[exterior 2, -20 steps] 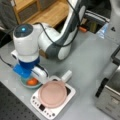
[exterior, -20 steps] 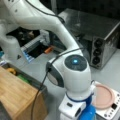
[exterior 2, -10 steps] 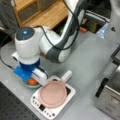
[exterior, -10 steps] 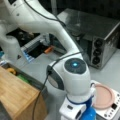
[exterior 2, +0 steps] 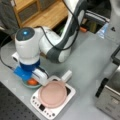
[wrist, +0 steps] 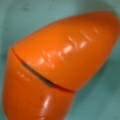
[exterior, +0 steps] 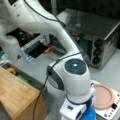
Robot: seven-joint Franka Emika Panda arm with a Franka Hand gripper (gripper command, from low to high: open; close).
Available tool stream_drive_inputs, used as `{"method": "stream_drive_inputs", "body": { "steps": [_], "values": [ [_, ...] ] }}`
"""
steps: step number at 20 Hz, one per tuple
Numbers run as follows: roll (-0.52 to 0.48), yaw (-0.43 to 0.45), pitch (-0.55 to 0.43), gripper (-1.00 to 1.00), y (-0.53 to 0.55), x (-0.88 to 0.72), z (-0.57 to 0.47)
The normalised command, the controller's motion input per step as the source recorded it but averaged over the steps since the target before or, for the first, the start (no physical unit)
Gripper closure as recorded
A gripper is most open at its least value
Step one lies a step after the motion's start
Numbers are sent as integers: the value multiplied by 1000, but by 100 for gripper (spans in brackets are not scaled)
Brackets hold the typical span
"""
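An orange toy carrot (wrist: 62,67) fills the wrist view, lying on a teal dish (wrist: 20,15). In a front view the arm bends down steeply and my gripper (exterior 2: 30,78) hangs right over that carrot (exterior 2: 32,81) on the teal dish (exterior 2: 26,85) at the table's left. The hand and its blue mount cover the fingers. In a front view only the wrist and the top of the hand (exterior: 80,113) show at the bottom edge.
A pink plate (exterior 2: 52,93) (exterior: 102,96) lies on a white scale-like device (exterior 2: 37,103) right beside the dish. A metal toaster oven (exterior: 100,32) (exterior 2: 110,100) stands further off. A wooden cabinet (exterior: 15,97) (exterior 2: 37,12) borders the table.
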Motion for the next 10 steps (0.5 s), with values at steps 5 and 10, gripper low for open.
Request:
{"method": "stream_drive_inputs", "body": {
  "steps": [5, 10],
  "values": [
    [117, 72, -136, 100, -68, -109, -128],
    [131, 80, -155, 100, -95, -60, -145]
  ]
}}
